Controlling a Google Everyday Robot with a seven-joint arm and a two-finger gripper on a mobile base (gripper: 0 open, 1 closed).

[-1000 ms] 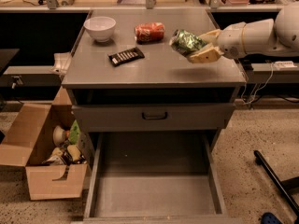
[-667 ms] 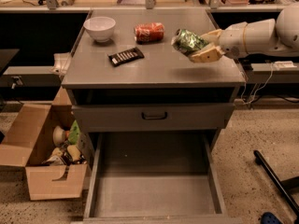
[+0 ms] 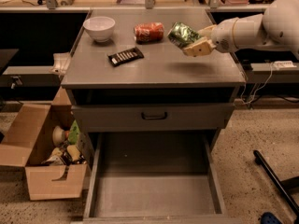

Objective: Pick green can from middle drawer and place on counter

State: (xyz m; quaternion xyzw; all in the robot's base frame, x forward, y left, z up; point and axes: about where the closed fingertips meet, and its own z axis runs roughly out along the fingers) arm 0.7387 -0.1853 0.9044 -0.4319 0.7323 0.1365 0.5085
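Note:
The green can (image 3: 181, 33), dented and shiny, is held in my gripper (image 3: 190, 42) above the right part of the counter (image 3: 159, 69). It hangs in the air and casts a shadow on the counter below it. My white arm reaches in from the right edge. The middle drawer (image 3: 154, 190) is pulled wide open below, and its bare grey floor holds nothing.
On the counter stand a white bowl (image 3: 99, 28) at the back left, a red-orange can (image 3: 148, 31) lying on its side, and a black flat object (image 3: 125, 56). A closed drawer front with a black handle (image 3: 154, 116) is above the open drawer. A cardboard box (image 3: 44, 164) stands at left.
My gripper with the green can has moved a little left and farther back over the counter. Nothing else has moved.

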